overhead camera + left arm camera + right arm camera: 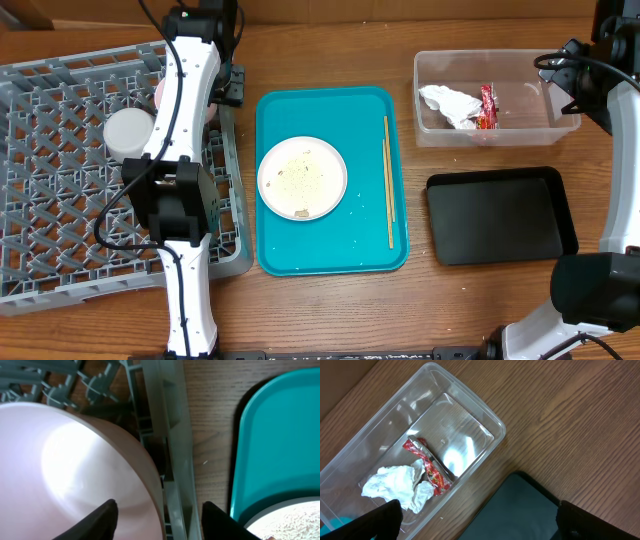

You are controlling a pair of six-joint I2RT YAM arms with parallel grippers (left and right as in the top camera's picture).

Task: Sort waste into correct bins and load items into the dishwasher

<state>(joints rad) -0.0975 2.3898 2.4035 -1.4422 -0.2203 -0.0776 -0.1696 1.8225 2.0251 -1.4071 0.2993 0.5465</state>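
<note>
Left end effector (159, 521) — half open — straddles pink bowl (65, 475) rim; right end effector (479, 521) wide open.

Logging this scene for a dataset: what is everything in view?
rack: one, grey, table's left
pink bowl: one, in rack by its right wall
white vessel: one, in rack; bowl or cup unclear
teal tray: one, centre
plate: one, whitish, on teal tray
crumbs: scattered, pale, on plate
chopsticks: pair, wooden, on teal tray's right side
tub: one, clear, upper right
napkin: one, white, in tub
wrapper: one, red, in tub beside napkin
black tray: one, below tub in overhead view
table: one, brown wood, under everything
left gripper: one, black, open, over rack's right wall
right gripper: one, black, open, above tub and black tray
</note>
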